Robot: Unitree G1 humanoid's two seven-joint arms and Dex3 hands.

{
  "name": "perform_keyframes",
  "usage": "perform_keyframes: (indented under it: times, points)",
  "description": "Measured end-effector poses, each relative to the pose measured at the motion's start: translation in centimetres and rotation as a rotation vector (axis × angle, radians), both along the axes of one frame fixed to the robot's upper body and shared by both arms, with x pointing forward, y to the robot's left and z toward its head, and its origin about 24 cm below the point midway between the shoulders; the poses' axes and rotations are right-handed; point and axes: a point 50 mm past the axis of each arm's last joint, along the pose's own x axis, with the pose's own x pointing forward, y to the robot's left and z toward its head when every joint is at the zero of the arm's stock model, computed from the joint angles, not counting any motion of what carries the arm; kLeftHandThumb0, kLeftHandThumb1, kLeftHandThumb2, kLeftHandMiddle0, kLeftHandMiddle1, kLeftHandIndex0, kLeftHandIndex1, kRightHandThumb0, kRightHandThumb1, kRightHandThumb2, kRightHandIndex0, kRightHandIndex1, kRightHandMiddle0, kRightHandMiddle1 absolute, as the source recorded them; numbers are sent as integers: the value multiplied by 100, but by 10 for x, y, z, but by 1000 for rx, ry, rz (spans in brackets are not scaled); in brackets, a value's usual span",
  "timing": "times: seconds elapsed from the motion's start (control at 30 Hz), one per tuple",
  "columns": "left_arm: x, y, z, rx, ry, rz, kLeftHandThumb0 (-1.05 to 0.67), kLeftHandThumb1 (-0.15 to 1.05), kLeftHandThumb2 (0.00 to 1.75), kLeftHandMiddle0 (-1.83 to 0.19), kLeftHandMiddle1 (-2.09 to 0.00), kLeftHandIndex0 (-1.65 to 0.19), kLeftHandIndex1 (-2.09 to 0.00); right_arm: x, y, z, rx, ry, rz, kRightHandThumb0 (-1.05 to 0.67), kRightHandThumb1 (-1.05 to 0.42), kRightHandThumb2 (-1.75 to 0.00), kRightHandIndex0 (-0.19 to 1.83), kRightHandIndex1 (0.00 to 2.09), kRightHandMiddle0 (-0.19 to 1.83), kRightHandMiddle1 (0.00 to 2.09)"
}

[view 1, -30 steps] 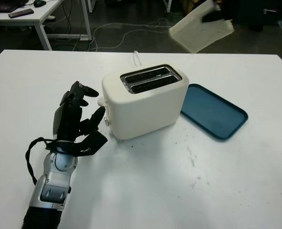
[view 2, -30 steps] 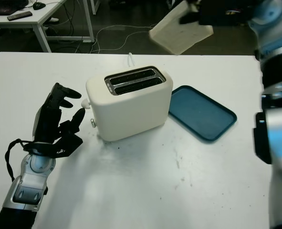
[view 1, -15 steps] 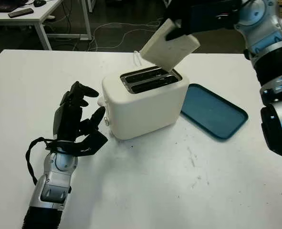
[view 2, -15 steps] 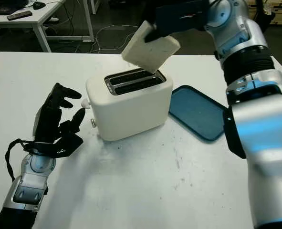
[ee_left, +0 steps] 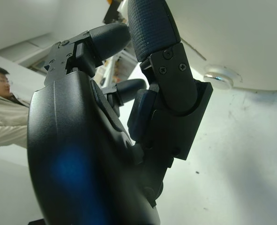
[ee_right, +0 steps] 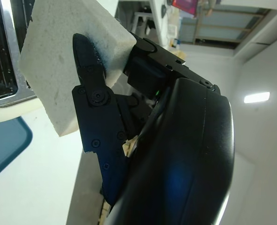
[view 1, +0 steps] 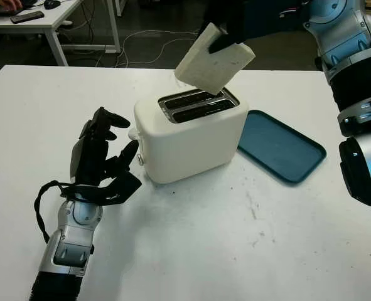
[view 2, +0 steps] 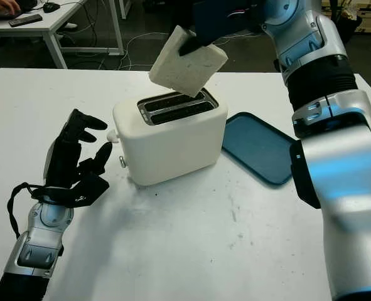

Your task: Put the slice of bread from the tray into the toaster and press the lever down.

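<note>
Two slots top the cream plastic toaster [view 1: 188,132]; the pale square slice of bread [view 1: 215,59] hangs tilted just above them, pinched by the right hand [view 2: 201,22]. Its wrist view shows fingers [ee_right: 89,89] pressing the slice. Beside the toaster lies the blue tray [view 1: 279,147]. Open left hand [view 1: 100,163] hovers near the toaster's lever side above the white table [view 1: 191,251].

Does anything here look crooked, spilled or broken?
Nothing broken. The bread slice hangs tilted in the right hand above the toaster, the blue tray sits askew, and dark specks dot the table.
</note>
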Motion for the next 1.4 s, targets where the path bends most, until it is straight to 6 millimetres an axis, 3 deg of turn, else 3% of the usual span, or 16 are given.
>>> perform_keyframes:
  times: [0.47,0.6,1.07,1.4]
  points:
    - [0,0,0,-1,0,0,-96,92,72,-5,-175,0,-159,-3,-3,3,-7,45,5,-48,-92,-7,98,110,125,1]
    - [0,0,0,-2,-2,-2,-95,92,73,-5,-175,0,-160,-1,-2,-8,-50,70,-5,-49,-92,-7,102,103,125,1]
    - [0,-2,0,-14,0,-4,-95,92,72,-4,-175,0,-159,5,5,-65,-154,245,9,-47,-92,-8,103,109,128,3]
    - [0,-2,0,-16,-4,-8,-95,92,71,-6,-175,0,-161,-1,18,-71,-277,172,73,-43,-92,-4,102,110,130,5]
